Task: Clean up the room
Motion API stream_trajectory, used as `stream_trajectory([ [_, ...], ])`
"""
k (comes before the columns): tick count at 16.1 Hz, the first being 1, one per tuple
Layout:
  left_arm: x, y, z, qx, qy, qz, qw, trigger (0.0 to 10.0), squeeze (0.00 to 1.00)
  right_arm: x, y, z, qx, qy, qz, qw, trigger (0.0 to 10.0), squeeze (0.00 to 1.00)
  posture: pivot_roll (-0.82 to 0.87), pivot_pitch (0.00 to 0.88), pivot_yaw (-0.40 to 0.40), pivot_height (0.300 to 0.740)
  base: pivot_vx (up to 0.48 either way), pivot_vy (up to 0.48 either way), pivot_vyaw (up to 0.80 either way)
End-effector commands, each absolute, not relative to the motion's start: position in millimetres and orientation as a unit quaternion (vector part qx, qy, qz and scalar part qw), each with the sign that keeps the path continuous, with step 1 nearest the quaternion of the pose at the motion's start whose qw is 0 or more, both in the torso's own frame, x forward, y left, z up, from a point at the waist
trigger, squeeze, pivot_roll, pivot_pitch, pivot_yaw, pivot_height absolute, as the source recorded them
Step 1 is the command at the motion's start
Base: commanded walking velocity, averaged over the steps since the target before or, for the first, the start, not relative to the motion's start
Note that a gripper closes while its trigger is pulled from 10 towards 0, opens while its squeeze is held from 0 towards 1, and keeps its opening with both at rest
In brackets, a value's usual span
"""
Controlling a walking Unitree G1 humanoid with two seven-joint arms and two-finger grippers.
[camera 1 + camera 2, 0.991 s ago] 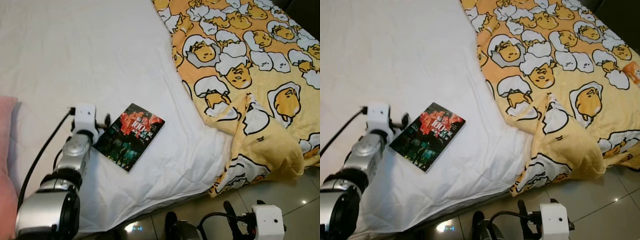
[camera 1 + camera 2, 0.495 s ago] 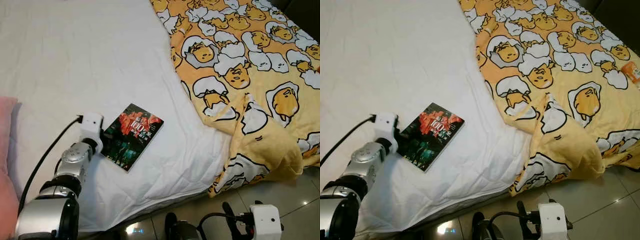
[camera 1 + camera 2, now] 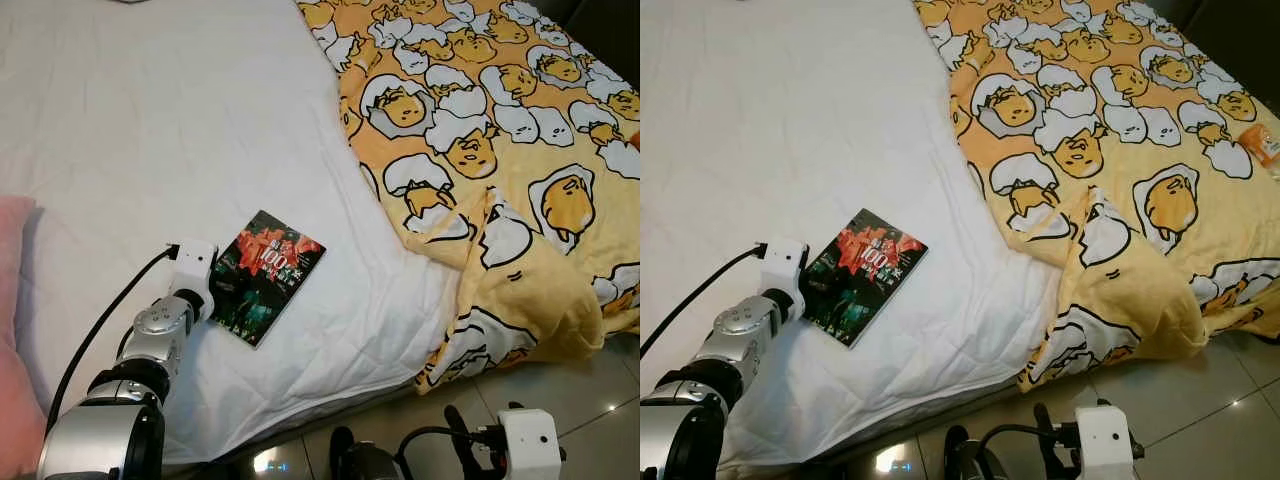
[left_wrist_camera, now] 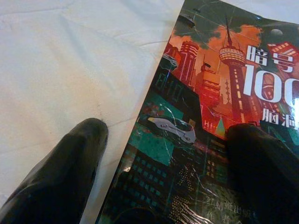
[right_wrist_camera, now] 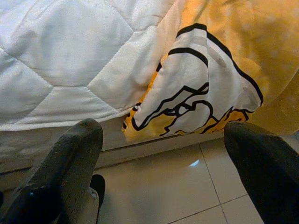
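Note:
A paperback book [image 3: 266, 276] with a red and teal city cover lies flat on the white bed sheet [image 3: 150, 120], near the bed's front edge. My left gripper [image 3: 216, 288] is at the book's left edge and is open. In the left wrist view one black finger [image 4: 70, 172] is held above the sheet beside the book [image 4: 210, 93], and the other finger [image 4: 266, 163] lies over the cover. My right gripper [image 5: 163, 140] hangs low by the bed's side above the floor, open with nothing between its fingers.
A yellow blanket [image 3: 500, 150] with a cartoon egg print covers the bed's right half and droops over the front edge. A pink pillow [image 3: 10, 340] sits at the far left. A small orange packet [image 3: 1265, 145] lies on the blanket. Glossy floor tiles [image 3: 590, 420] run below.
My left gripper has lowered and shifted a little toward the bed's front edge, staying at the book. The book and the right arm have stayed put.

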State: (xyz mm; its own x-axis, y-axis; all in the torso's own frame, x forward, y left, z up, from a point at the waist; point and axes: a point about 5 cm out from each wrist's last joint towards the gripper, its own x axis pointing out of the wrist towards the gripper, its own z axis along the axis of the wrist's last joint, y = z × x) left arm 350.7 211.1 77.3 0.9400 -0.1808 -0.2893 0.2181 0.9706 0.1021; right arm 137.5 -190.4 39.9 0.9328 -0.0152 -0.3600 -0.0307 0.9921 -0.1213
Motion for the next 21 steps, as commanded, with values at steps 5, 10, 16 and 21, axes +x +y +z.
stream_trajectory([
  [5,317,207,26,0.035,0.313,-0.164,0.935,0.0,0.00,133,-198,35,-0.072,0.200,-0.002,0.977,10.0,0.00,-0.17,0.267,-0.086,0.740,0.000,0.000,0.00],
  [10,319,193,28,0.045,0.332,-0.218,0.917,0.0,0.00,142,-197,35,-0.070,0.195,0.005,0.978,10.0,0.00,-0.16,0.266,-0.084,0.740,0.000,0.000,0.00],
  [16,326,183,36,0.064,0.312,-0.257,0.913,0.0,0.00,152,-197,35,-0.069,0.185,0.005,0.980,10.0,0.00,-0.14,0.255,-0.078,0.740,0.000,0.000,0.00],
  [21,332,175,40,0.013,0.275,-0.210,0.938,0.0,0.00,155,-197,34,-0.070,0.182,0.004,0.981,10.0,0.00,-0.13,0.249,-0.072,0.740,0.000,0.000,0.00],
])
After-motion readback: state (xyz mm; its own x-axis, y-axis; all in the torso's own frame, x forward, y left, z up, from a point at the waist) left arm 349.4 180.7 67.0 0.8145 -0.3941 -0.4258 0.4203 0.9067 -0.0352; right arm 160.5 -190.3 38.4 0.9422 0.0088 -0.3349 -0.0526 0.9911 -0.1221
